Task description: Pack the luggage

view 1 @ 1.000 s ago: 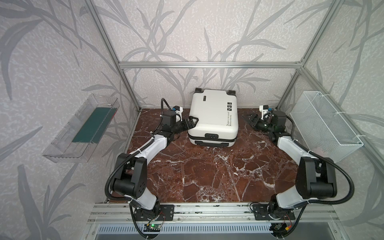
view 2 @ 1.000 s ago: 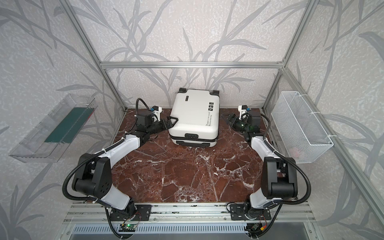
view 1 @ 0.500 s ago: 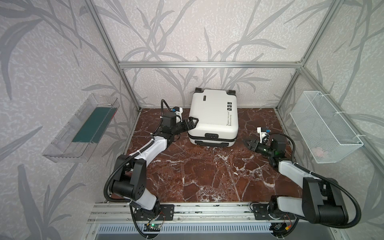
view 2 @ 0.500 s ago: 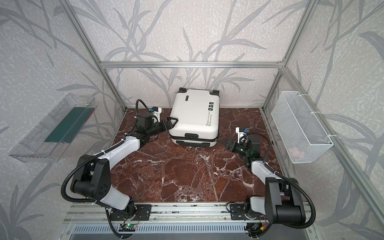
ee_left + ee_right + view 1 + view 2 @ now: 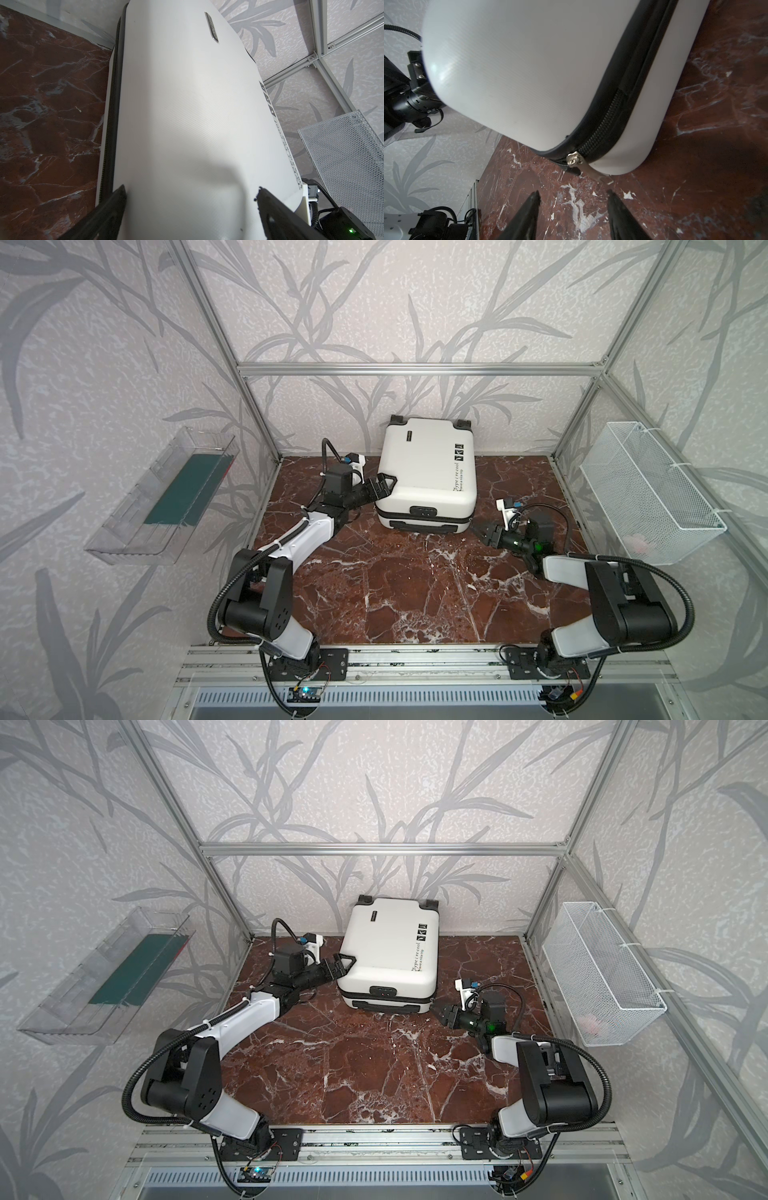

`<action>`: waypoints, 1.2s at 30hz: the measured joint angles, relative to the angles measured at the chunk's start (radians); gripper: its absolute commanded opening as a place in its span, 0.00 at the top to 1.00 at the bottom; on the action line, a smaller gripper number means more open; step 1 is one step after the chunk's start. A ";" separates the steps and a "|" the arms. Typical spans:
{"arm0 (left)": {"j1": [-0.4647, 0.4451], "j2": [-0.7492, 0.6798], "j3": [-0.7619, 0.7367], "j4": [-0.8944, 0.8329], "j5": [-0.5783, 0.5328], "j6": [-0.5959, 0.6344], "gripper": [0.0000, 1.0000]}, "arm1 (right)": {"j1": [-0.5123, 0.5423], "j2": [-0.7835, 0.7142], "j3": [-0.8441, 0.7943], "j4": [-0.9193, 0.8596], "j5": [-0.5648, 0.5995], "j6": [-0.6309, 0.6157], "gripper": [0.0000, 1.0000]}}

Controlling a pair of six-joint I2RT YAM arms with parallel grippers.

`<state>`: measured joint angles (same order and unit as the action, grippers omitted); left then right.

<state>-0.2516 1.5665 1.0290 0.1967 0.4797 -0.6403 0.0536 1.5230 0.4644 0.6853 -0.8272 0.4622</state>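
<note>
both top views look down from above; wrist views closely face luggage (image 5: 187, 104).

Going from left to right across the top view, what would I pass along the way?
Clear plastic wall tray → left gripper → small white hard-shell suitcase → right gripper → white wire mesh basket.

On the luggage (image 5: 428, 472): "Have a nice trip" (logo plate (image 5: 212, 27) illegible)

White arm links (image 5: 307, 533), black joints (image 5: 270, 605), ribbed black cables (image 5: 211, 616), green LED (image 5: 538, 546)
</note>
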 measured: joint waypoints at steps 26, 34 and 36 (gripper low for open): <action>-0.004 0.000 0.000 -0.002 -0.009 0.001 0.01 | 0.001 0.136 0.079 0.101 -0.056 -0.062 0.64; -0.004 0.001 0.000 -0.001 -0.010 0.001 0.01 | 0.001 0.139 0.092 0.072 -0.062 -0.077 0.72; -0.004 0.002 0.000 0.000 -0.010 0.001 0.01 | 0.002 0.140 0.093 0.066 -0.064 -0.080 0.84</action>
<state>-0.2554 1.5681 1.0294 0.1967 0.4694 -0.6395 0.0551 1.6630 0.5579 0.7509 -0.8917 0.3817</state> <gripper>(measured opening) 0.994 0.260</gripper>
